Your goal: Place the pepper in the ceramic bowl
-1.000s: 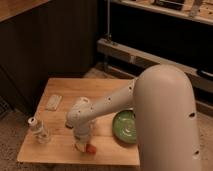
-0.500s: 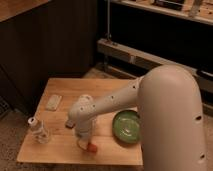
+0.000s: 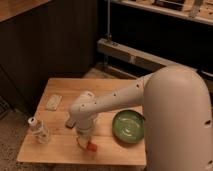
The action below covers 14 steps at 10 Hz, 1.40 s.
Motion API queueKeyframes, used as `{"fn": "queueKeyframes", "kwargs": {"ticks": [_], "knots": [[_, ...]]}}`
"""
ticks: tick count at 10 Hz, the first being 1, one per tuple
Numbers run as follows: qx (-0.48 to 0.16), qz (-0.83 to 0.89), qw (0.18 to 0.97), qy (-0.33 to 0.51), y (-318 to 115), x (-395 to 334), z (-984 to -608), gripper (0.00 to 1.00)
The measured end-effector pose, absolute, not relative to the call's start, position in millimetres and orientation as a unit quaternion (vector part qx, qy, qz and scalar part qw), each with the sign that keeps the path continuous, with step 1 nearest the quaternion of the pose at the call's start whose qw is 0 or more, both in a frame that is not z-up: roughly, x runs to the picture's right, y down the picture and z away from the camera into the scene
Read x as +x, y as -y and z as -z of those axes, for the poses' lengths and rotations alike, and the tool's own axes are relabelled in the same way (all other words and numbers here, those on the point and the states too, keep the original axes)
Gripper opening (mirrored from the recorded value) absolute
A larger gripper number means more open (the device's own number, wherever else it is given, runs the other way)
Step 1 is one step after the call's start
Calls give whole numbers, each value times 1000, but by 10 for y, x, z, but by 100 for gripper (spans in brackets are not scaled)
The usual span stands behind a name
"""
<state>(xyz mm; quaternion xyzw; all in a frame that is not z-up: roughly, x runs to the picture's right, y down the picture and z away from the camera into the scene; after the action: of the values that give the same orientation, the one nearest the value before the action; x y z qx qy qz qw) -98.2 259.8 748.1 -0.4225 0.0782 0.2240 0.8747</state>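
Observation:
The pepper (image 3: pixel 91 146) is a small red-orange piece held in my gripper just above the wooden table (image 3: pixel 62 150), near its front edge. My gripper (image 3: pixel 85 141) points down and is closed on the pepper's left end. The white wrist above it hides the contact. The ceramic bowl (image 3: pixel 128 126) is round, green and shallow. It stands on the table to the right of the gripper, about a hand's width from the pepper, and it holds nothing.
A small clear bottle with a white cap (image 3: pixel 39 131) stands at the table's front left. A flat white packet (image 3: pixel 53 102) lies at the left. My arm's large white body (image 3: pixel 175 120) covers the table's right side. Dark shelving stands behind.
My arm's large body has shifted right, so more of the green bowl shows. The gripper has closed on the pepper and lifted it a little.

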Motion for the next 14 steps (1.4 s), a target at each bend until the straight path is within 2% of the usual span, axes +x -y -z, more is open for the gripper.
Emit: {"fn": "queueKeyframes", "kwargs": {"ticks": [6,8,14], "knots": [[-412,-248,875,-57,-2070,-698,-7330,1],[-408,-260,873,-55,-2071,-601,-7309,1],[-388,-302,870,-31,-1453,122,-7225,1]]}}
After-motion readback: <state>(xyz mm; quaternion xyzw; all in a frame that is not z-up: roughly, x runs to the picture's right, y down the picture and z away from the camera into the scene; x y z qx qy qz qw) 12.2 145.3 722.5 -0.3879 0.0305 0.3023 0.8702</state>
